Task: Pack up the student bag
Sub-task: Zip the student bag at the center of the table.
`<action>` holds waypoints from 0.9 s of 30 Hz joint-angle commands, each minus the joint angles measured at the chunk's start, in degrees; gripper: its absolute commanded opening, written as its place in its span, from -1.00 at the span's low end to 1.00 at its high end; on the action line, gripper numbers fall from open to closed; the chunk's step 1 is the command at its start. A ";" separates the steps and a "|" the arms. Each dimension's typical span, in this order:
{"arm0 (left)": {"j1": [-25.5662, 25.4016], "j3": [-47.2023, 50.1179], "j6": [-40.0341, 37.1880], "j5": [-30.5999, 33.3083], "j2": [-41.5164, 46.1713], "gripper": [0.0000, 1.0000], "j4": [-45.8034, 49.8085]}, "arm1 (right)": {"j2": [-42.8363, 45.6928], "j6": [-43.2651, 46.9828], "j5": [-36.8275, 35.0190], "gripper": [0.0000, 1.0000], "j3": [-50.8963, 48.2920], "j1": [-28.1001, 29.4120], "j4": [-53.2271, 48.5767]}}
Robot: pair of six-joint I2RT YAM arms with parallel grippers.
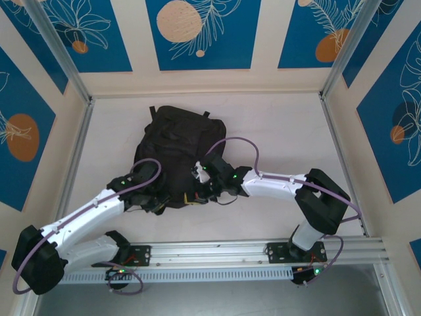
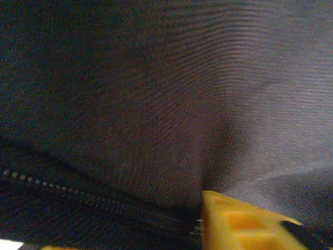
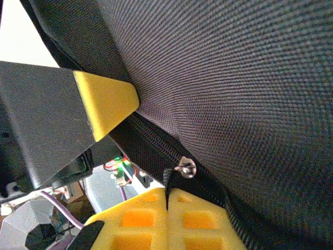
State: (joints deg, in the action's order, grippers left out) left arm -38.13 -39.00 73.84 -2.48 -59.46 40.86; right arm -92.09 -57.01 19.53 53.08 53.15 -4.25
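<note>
Student bag (image 1: 176,151) lies flat, both arms bent inward; right tool (image 3: 167,211) pinches its zipper cord (image 3: 167,182), left tool (image 1: 158,205) state unclear

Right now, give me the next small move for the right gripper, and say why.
Probably draw the right gripper a little along the zipper track, slowly. Its pads are shut on the black zip pull beside the slider's metal ring on the student bag, so a short tug should show whether the slider runs.
</note>
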 commanded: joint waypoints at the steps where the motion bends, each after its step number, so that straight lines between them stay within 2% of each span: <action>1: -0.53 0.71 0.85 2.60 0.53 -0.71 1.53 | 0.38 0.41 1.13 -1.00 -0.52 -0.45 -0.87; 3: -0.49 0.52 0.15 3.25 1.14 -0.95 2.35 | 0.72 1.26 0.64 -1.00 -0.42 -0.54 -2.32; 4: -0.47 0.29 -0.45 3.60 1.48 -1.00 2.94 | 1.00 1.95 0.00 -1.00 -0.33 -0.59 -3.60; 11: 0.14 0.21 -3.31 6.67 6.77 -1.00 8.21 | 4.82 5.50 -3.11 -1.00 -2.24 -3.62 -9.61; 16: 1.01 0.88 -4.94 6.92 9.78 -1.00 10.56 | 7.30 7.48 -3.88 -1.00 -2.99 -8.02 -12.15; 27: 1.80 0.68 -7.22 7.89 12.26 -1.00 13.25 | 7.28 8.83 -4.59 -1.00 -0.30 -16.59 -14.75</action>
State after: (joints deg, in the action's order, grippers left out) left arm -37.12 -38.65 68.40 1.83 -48.45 47.72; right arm -85.52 -48.80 17.34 51.62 38.83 -16.53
